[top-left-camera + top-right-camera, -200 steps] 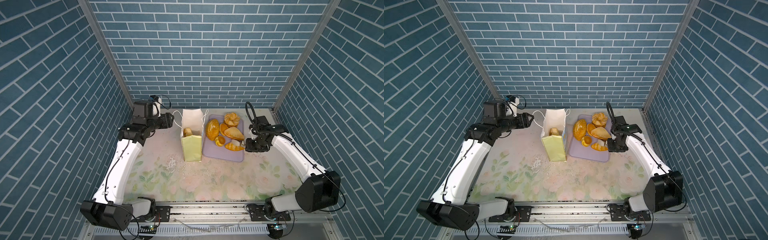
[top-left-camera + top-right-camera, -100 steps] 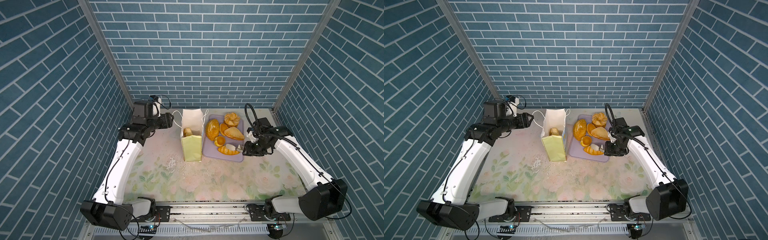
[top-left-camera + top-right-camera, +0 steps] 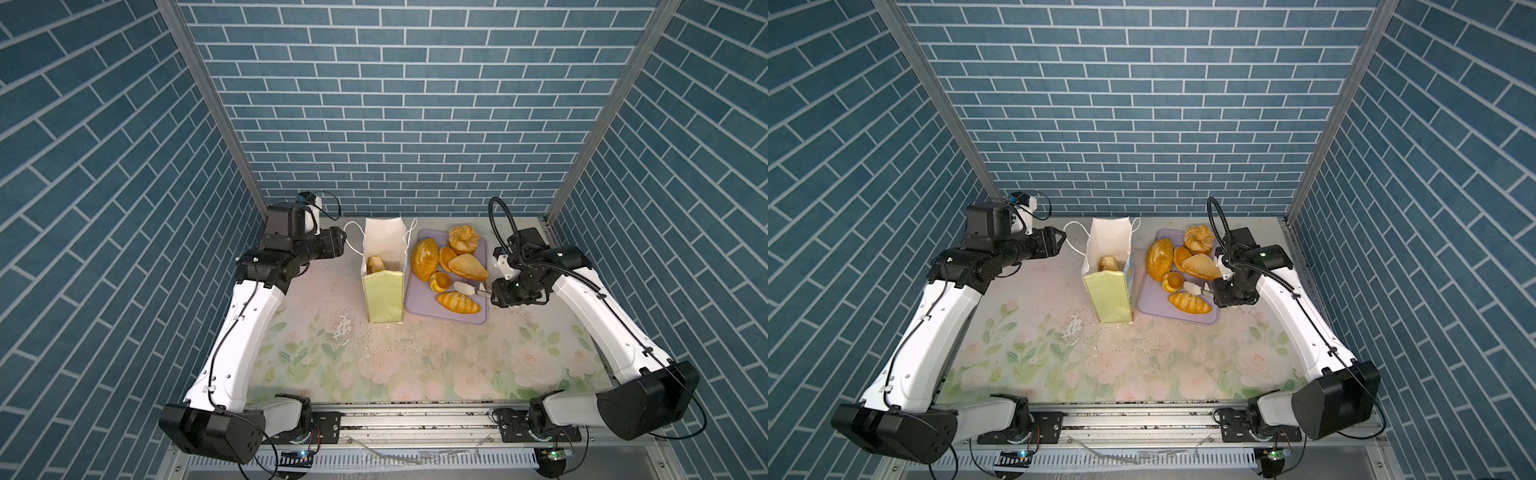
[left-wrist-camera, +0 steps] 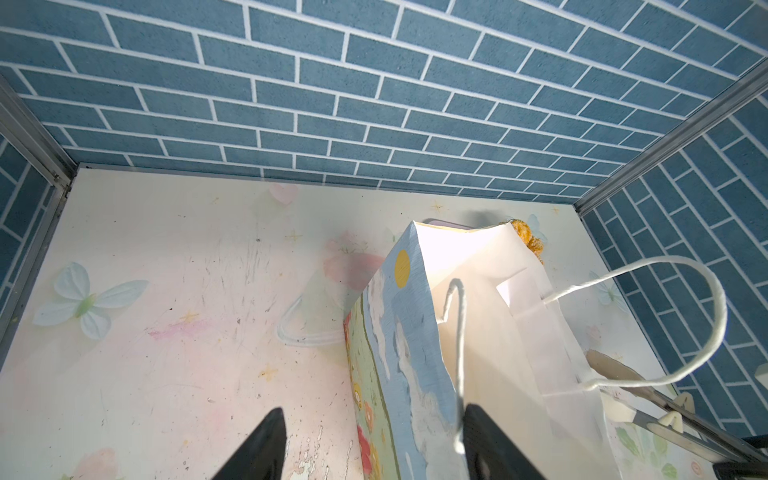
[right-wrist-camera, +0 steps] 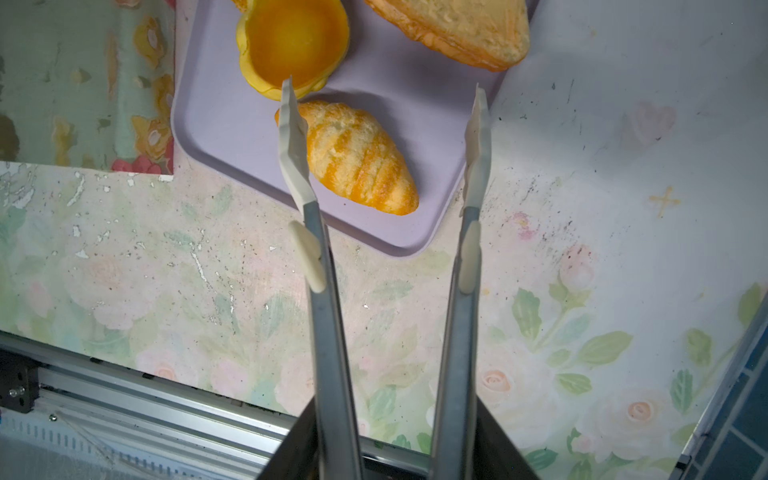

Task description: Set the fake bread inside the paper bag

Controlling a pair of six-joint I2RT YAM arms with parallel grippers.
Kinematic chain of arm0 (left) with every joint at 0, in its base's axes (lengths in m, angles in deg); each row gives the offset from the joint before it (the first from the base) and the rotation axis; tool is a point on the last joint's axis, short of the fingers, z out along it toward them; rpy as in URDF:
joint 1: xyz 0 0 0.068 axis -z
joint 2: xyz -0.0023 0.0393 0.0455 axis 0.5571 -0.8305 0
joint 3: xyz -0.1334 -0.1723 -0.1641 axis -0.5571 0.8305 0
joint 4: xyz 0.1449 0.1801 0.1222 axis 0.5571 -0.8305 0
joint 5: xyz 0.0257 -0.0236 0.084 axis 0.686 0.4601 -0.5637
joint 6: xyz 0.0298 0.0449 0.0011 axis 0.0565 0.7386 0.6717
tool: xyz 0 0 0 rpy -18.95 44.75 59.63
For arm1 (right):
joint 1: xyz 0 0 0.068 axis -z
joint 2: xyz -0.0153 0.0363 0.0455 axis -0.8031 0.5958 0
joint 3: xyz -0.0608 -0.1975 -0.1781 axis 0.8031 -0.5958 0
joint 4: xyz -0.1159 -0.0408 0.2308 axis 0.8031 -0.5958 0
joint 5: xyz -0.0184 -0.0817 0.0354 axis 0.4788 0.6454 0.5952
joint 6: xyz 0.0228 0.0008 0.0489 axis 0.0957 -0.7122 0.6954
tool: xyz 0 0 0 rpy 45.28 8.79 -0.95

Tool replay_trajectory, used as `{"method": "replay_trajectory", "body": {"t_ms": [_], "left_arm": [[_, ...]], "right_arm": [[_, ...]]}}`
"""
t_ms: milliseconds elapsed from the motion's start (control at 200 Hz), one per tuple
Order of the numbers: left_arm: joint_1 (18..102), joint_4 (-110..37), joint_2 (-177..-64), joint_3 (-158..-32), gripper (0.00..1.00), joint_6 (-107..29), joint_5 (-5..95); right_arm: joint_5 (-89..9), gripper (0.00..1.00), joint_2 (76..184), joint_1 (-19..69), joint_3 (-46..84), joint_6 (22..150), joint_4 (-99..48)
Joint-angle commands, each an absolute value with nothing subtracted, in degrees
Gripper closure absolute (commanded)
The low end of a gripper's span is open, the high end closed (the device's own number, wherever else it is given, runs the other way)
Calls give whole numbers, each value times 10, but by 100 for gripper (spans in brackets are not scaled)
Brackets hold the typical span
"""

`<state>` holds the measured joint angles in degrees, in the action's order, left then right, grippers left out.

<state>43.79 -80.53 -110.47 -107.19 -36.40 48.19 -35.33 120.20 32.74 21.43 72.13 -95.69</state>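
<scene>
1. Blue brick-pattern walls enclose a floral tabletop. The paper bag stands upright and open, toward 12 o'clock of centre, with one piece of fake bread already inside.
2. At the bag's 3 o'clock, just beside it, a lavender tray carries the remaining pieces. Among them are a seeded loaf, a triangular turnover, and a croissant at the tray's 6 o'clock edge.
3. The left tool waits at the bag's 9 o'clock near the cord handle, jaws apart and holding nothing.
4. The right tool is clamped on metal tongs. Their white tips stand apart, one over the croissant's end and the other over the tray's rim.
5. Change noted: against a second ago, the tongs have spread wider and the croissant lies slightly nearer the 6 o'clock edge. Judgement: no grip is in place, so the pick must be made afresh.
</scene>
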Motion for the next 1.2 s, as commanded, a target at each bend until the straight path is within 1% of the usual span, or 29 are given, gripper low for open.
{"method": "replay_trajectory", "body": {"t_ms": [0, 185, 310, 615, 890, 1035, 1195], "left_arm": [[440, -816, -1095, -1068, 31, -357, 474], [440, -813, -1096, -1069, 31, -360, 478], [440, -817, -1091, -1069, 31, -360, 476], [440, -817, -1091, -1072, 31, -361, 477], [441, -816, -1093, -1074, 31, -364, 478], [441, -816, -1093, -1073, 31, -363, 479], [441, -813, -1088, -1070, 31, -364, 481]], "right_arm": [[-372, 49, 1196, 317, 209, 653, -960], [-354, 49, 1221, 295, 211, 601, -972], [-318, 49, 1237, 280, 196, 578, -968], [-259, 53, 1272, 261, 175, 569, -901], [-259, 54, 1306, 246, 176, 550, -886], [-259, 58, 1311, 233, 173, 544, -894], [-244, 67, 1290, 217, 171, 547, -915]]}}
